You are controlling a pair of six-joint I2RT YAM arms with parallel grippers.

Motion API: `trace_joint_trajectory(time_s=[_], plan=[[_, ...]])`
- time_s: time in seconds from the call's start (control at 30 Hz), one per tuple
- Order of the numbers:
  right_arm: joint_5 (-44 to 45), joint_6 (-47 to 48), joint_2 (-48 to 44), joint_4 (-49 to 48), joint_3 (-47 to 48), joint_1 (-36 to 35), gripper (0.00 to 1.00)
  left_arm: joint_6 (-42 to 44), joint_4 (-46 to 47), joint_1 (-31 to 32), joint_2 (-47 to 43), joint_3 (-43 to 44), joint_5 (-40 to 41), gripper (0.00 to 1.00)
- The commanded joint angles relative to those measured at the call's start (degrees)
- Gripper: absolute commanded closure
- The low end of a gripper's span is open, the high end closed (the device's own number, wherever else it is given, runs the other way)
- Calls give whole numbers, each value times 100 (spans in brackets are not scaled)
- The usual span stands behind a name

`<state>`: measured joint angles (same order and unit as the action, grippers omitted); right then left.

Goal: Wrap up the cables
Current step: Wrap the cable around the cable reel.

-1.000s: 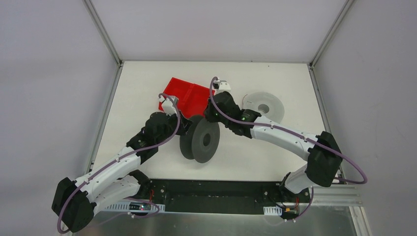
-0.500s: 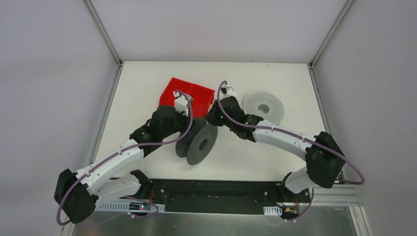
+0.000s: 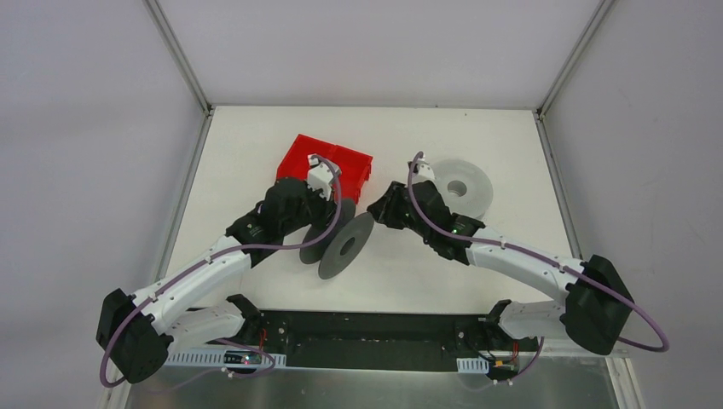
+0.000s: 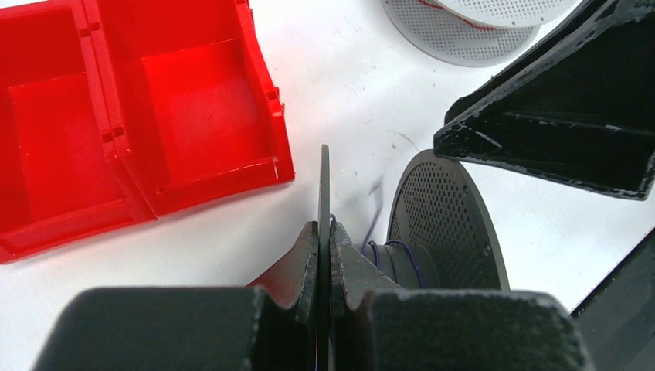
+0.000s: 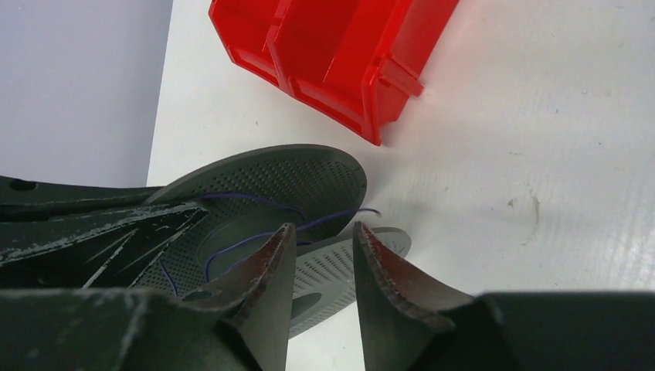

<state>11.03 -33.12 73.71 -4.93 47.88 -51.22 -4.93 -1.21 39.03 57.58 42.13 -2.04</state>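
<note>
A dark grey perforated spool [image 3: 345,247] hangs tilted over the table, my left gripper [image 4: 324,232] shut on the thin edge of one flange [image 4: 324,178]. A hair-thin dark purple cable [image 4: 411,259] loops round the hub, and its free end [image 4: 375,209] curls up between the flanges. In the right wrist view the same cable [image 5: 247,240] lies loosely across the inner flange. My right gripper [image 5: 324,232] stands open just right of the spool with nothing between its fingers; from above its fingertips are at the rim.
A red two-compartment bin [image 3: 328,164] sits right behind the spool. A white perforated spool [image 3: 460,187] lies flat at the back right, a thin red line [image 4: 456,11] showing between its flanges. The right arm's black finger [image 4: 556,131] is close to the spool.
My right gripper has opened and drawn back to the right, away from the spool. The left gripper has tilted the spool almost in place.
</note>
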Motion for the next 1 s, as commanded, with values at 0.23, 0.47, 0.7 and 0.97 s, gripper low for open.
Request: trace_joint_trajectory(time_s=[0.23, 0.47, 0.7, 0.97], plan=[[137, 818, -1446, 165, -625, 142, 55, -52, -25, -8, 124, 552, -785, 100], [-1012, 2615, -2504, 220, -855, 180, 51, 425, -431, -50, 202, 681, -1822, 100], [-2150, 3611, -2745, 1159, -420, 310, 53, 1118, -699, -160, 132, 872, -2901, 100], [-4196, 3937, -2413, 1156, -489, 325, 31, 1046, -819, -194, 370, 1054, -3437, 100]])
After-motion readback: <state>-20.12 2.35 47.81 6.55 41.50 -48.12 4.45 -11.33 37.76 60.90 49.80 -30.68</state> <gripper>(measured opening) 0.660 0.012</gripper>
